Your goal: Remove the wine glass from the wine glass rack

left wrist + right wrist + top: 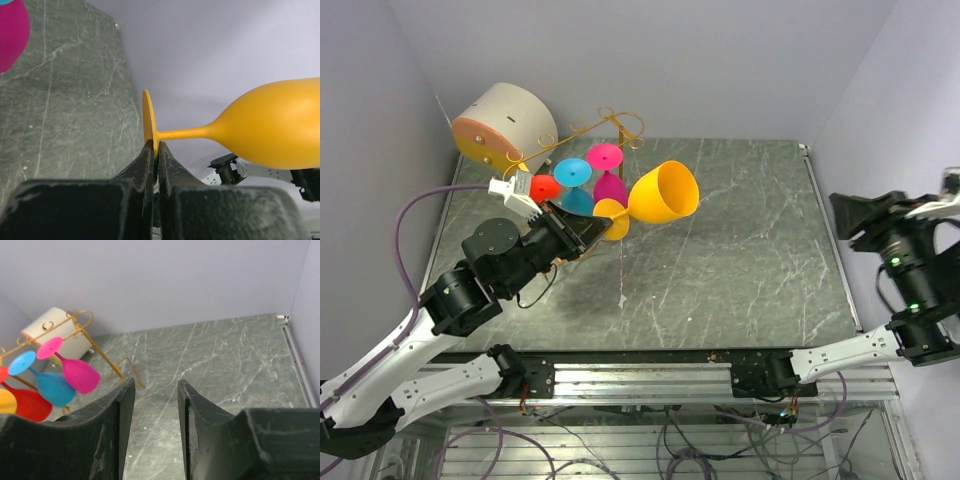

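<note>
Heads up, your left hand (156,150) is only pinching the yellow wine glass (663,193) by its foot rim, sideways just beside the wine glass rack (616,122), so a quick swing could twist it loose onto the tabletop (750,260); right hand (156,386) is spread.

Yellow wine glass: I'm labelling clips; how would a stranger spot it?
Find the gold wine glass rack at the table's far-left corner. Just right, the yellow wine glass is held sideways, foot in the left gripper's jaws. Its neighbours are pink, blue, red.
</note>
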